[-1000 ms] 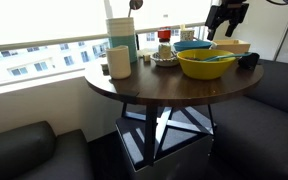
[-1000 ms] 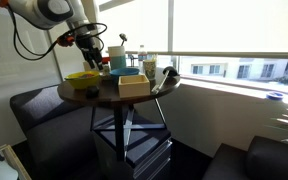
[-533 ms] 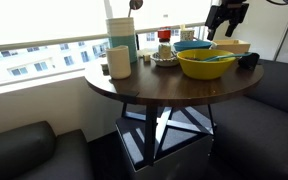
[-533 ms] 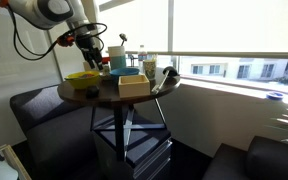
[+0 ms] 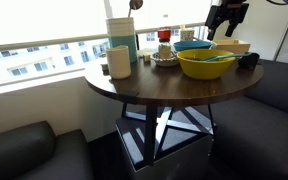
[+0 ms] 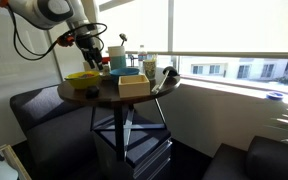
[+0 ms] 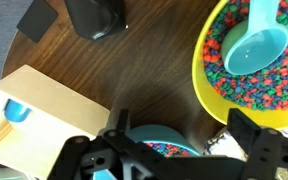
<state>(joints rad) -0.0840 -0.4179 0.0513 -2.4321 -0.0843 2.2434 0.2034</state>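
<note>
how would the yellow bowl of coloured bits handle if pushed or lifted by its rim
The yellow bowl is wide and low, so it would probably slide on the table rather than tip. Filled with coloured pieces, it is likely heavy for its size. The loose scoop may shift.

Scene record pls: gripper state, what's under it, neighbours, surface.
state: gripper open, holds nothing
position: hovers over the table's far side, touching nothing
under it: blue bowl with coloured pieces
beside: yellow bowl of coloured pieces, teal scoop lying in it
also near: wooden box; black object
elsewhere: tall canister, white cup
surface: round dark wooden table
</note>
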